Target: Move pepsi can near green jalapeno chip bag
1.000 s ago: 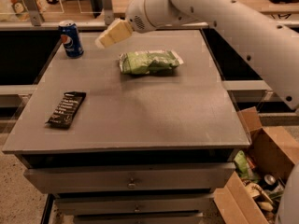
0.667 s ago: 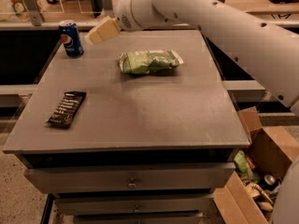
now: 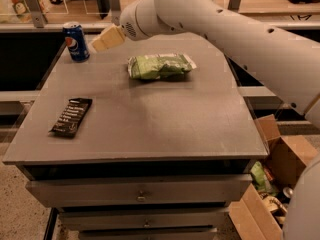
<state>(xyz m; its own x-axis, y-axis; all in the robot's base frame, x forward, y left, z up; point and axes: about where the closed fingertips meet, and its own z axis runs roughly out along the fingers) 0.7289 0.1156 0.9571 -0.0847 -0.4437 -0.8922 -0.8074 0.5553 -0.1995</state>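
The blue pepsi can [image 3: 76, 42] stands upright at the far left corner of the grey table [image 3: 150, 114]. The green jalapeno chip bag [image 3: 160, 66] lies flat at the far middle of the table, well to the right of the can. My gripper [image 3: 102, 40] has pale tan fingers and reaches in from the right on the white arm [image 3: 225, 29]. It hangs above the table just right of the can, with a small gap between them. It holds nothing.
A flat black snack-bar wrapper [image 3: 71, 116] lies near the table's left edge. Drawers [image 3: 140, 196] sit under the tabletop. Open cardboard boxes [image 3: 270, 184] with clutter stand on the floor at the right. A railing runs behind the table.
My gripper has moved left, from above the chip bag's left end toward the pepsi can. The can, bag and wrapper have not moved.
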